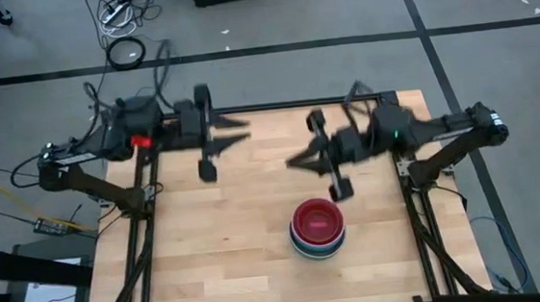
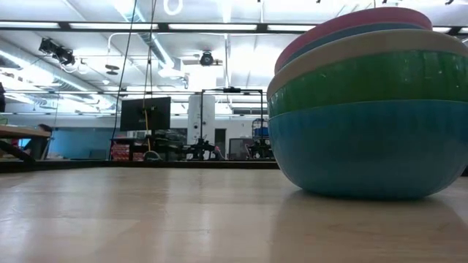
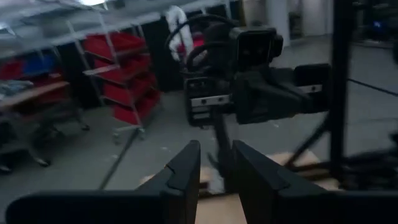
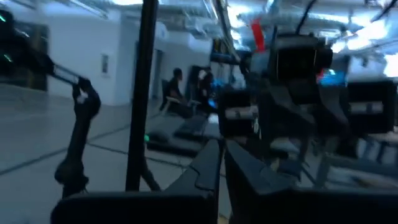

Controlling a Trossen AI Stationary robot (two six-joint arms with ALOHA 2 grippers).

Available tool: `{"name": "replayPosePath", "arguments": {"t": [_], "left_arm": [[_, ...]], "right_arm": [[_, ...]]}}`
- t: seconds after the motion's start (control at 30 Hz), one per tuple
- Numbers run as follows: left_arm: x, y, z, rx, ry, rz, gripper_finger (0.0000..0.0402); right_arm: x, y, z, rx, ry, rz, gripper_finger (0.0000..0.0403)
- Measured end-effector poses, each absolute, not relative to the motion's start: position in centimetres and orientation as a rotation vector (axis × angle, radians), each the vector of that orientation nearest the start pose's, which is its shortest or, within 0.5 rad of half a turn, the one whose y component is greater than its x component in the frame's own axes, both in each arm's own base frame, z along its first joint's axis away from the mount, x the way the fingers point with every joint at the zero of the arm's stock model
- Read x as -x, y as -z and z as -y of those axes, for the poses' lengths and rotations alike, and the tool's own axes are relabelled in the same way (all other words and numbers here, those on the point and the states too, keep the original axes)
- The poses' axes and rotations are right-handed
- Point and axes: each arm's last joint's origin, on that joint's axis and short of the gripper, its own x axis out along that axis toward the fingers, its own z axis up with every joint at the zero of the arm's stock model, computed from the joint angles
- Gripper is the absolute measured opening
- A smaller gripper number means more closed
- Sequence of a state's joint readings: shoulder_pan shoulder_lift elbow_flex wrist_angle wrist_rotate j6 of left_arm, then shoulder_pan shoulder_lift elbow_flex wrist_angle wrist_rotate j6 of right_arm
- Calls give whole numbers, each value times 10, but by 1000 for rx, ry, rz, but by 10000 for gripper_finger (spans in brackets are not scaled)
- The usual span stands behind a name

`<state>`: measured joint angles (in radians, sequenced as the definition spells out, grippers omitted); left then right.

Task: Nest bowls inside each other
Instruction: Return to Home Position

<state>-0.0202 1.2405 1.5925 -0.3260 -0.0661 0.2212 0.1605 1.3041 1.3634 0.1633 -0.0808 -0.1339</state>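
Observation:
The bowls stand nested in one stack at the table's near right, a red bowl innermost on top. In the low view the stack shows pink, blue, white-grey and green rims, and the outermost teal bowl rests by its base on the wood. My left gripper hovers over the far left of the table, level, open, with nothing between its fingers. My right gripper hovers at the far middle, shut and holding nothing, beyond the stack. Both are well clear of the bowls.
The two arms face each other across the far half of the wooden table. Bare wood lies to the left of the stack and in front of it. Black frame rails run along both sides. People sit far off in the room.

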Motion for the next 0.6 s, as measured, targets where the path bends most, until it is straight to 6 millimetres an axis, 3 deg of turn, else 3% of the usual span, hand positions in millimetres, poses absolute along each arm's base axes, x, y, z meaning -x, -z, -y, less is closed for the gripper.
{"name": "replayPosePath", "arguments": {"t": [0.3,0.43,0.6], "left_arm": [[-231,-496,-52,-206,-178,-14,102],[-204,-499,-62,-164,-199,-44,102],[-153,-517,-50,-157,-228,48,102]], "right_arm": [[-263,-501,28,162,-241,219,17],[-244,-518,48,175,-197,136,16],[-211,-538,54,193,-186,161,20]]}}
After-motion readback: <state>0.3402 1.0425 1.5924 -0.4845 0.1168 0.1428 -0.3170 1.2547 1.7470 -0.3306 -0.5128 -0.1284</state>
